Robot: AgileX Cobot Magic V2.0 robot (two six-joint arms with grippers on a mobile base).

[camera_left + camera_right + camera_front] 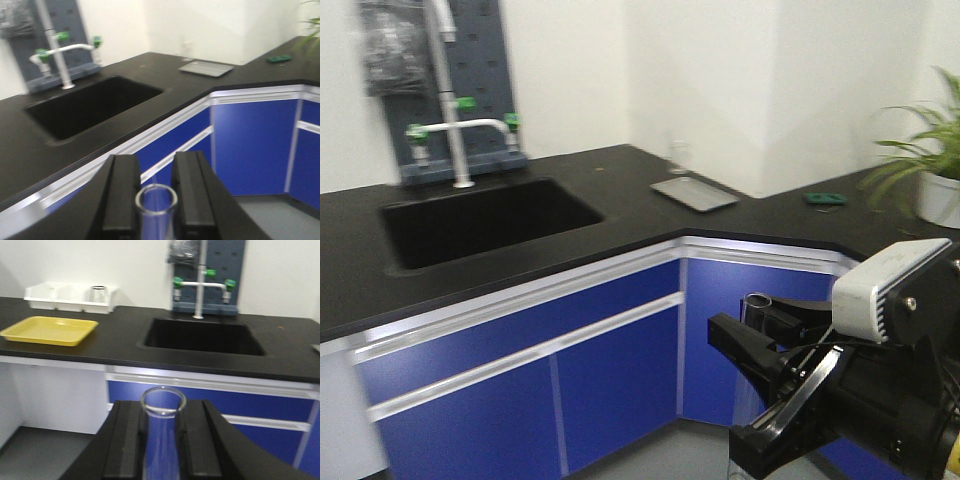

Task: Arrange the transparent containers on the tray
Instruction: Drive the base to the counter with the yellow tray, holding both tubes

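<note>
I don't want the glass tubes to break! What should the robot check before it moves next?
1. Grip of left end effector on left tube: ok, tube upright between the fingers.
2. Grip of right end effector on right tube: ok, upright too.
3. Yellow tray found: ok, on the counter, left of the sink.
4. Room on the tray: ok, its floor looks bare.
5. Tubes above the tray: not ok, both are out in front of the cabinets.
6. Cracks in the tubes: cannot tell, too blurred.

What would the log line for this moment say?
left hand: holding left tube | right hand: holding right tube | yellow tray: empty
</note>
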